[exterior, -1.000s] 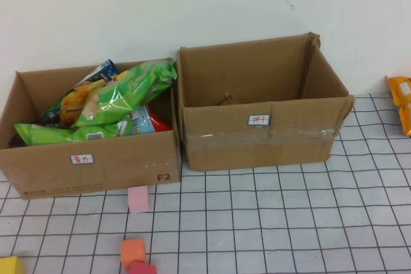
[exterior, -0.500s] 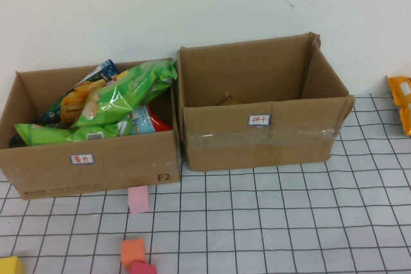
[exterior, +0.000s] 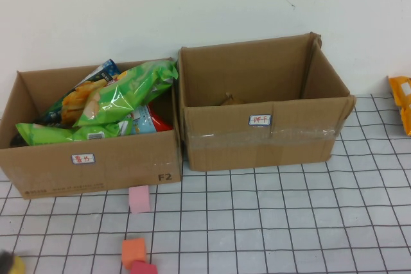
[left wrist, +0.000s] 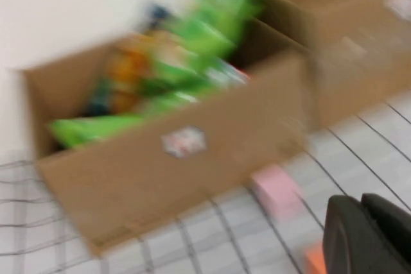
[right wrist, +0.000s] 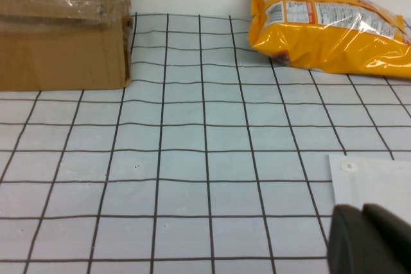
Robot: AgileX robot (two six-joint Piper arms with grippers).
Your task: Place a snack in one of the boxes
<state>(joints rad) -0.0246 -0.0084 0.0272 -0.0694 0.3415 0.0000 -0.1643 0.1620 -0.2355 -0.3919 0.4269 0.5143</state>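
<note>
An orange snack bag (exterior: 401,101) lies on the grid table at the far right; it also shows in the right wrist view (right wrist: 327,24). The left cardboard box (exterior: 96,168) holds green chip bags (exterior: 122,94) and other snack packs. The right cardboard box (exterior: 257,139) is nearly empty, with a small brown thing on its floor. My left gripper (left wrist: 363,213) is shut and empty, well above the table in front of the left box (left wrist: 173,171); it shows as a dark blur at the near left corner (exterior: 5,261). My right gripper (right wrist: 361,213) is shut and empty, well above the table, well short of the orange bag.
A pink block (exterior: 139,198), an orange block (exterior: 133,250), a magenta block (exterior: 142,268) and a yellow block (exterior: 16,266) lie in front of the left box. A white sheet (right wrist: 372,178) lies by the right gripper. A white wall stands behind the boxes.
A dark blur of my left arm has come into the near left corner of the high view, over the yellow block. Boxes and snacks have not moved.
</note>
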